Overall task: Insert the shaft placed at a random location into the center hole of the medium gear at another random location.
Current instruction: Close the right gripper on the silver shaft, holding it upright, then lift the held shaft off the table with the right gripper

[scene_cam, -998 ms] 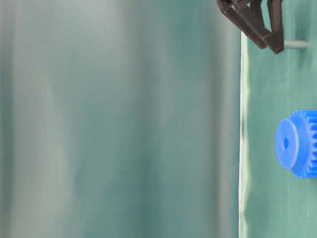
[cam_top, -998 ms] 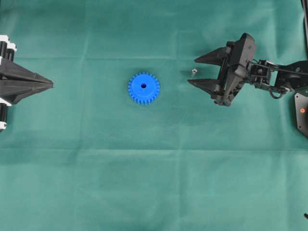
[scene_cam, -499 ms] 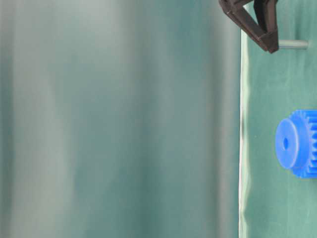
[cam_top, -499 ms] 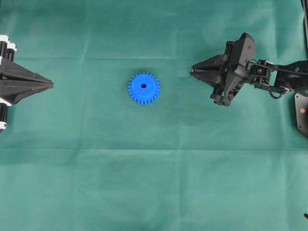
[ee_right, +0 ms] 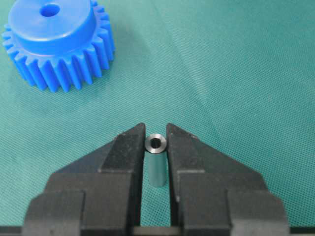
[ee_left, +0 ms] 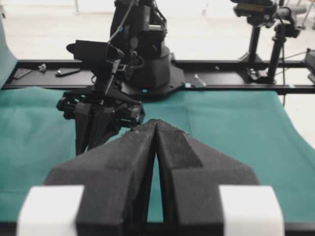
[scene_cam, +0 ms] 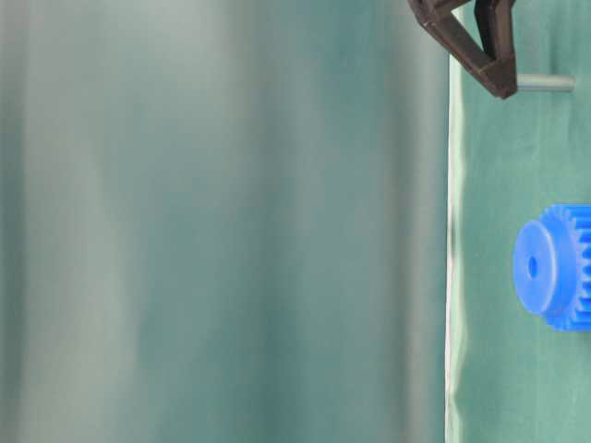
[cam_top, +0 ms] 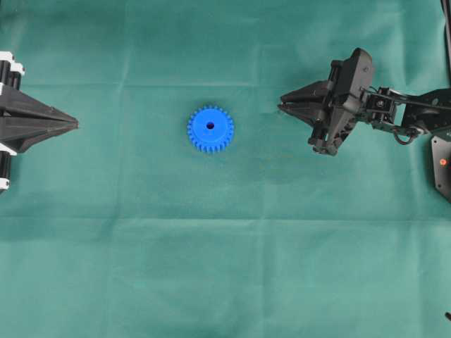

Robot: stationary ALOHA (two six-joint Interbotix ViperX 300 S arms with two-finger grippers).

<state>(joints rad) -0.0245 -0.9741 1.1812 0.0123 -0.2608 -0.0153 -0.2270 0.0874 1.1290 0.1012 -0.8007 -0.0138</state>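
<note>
Green cloth (cam_top: 211,267) over the table, black rail (ee_left: 221,78), camera stands (ee_left: 275,44) behind

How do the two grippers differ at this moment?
The right gripper is shut on the shaft, a small silvery pin standing upright between its fingertips; the left gripper is shut on nothing. The right one sits over the cloth close to the blue gear, while the left one is parked at the far left edge, well away from it. Both have black tapered fingers and point toward the gear.
</note>
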